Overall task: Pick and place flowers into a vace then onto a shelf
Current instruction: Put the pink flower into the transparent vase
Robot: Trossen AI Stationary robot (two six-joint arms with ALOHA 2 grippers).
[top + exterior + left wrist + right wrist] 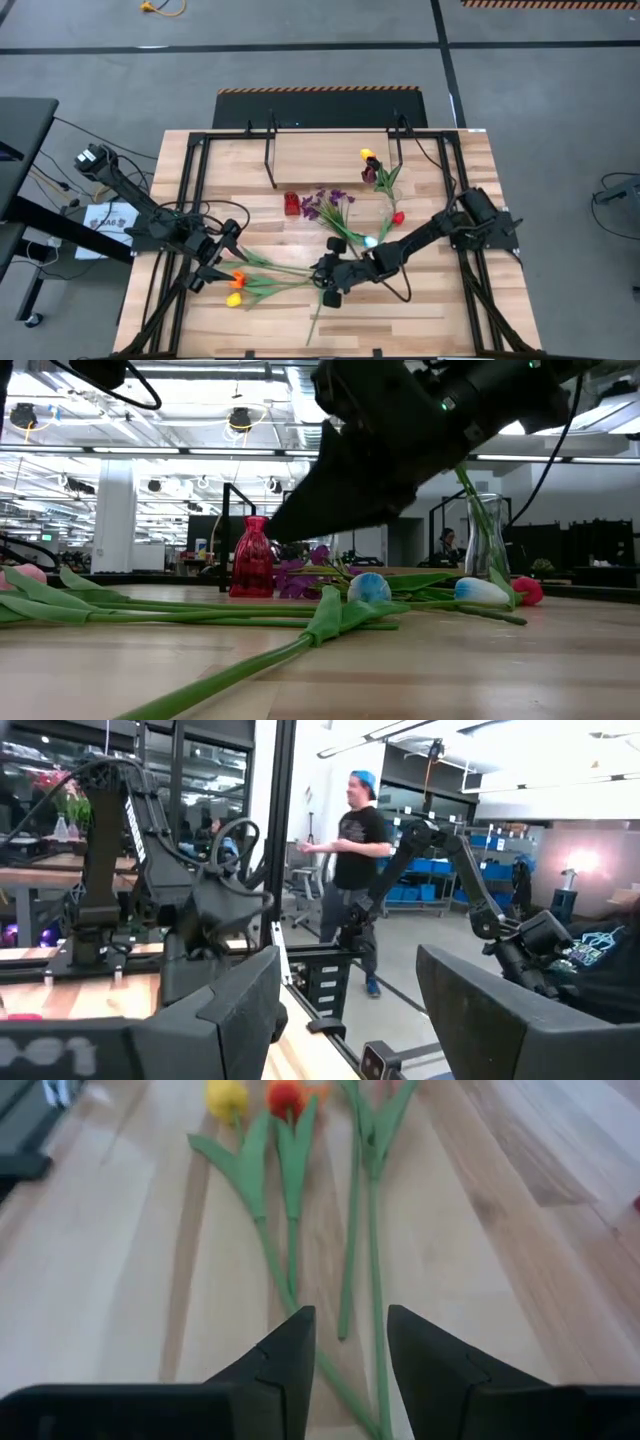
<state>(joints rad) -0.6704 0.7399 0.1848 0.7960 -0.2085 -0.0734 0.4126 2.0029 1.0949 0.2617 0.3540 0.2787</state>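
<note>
Green stems lie fanned across the table [430, 310], and the step in hand looks like picking one of them up with the right tool [347, 1342]. To do it well, I judge the tool should drop straight down with one single stem centred between its fingers, at a bare stretch away from the leaves, so that neighbouring stems are not dragged along. In the right wrist view the fingers stand partly apart, low over the stems of the yellow tulip [227, 1097] and the orange tulip [287, 1097]; nothing is clamped, and whether a fingertip touches a stem I cannot tell. The left tool [345, 1010] waits near the table's left side, fingers wide apart and empty. A red vase [291, 204] stands mid-table beside the purple sprig [325, 205]; a clear glass vase [483, 545] already holds a stem near the shelf [330, 155].
</note>
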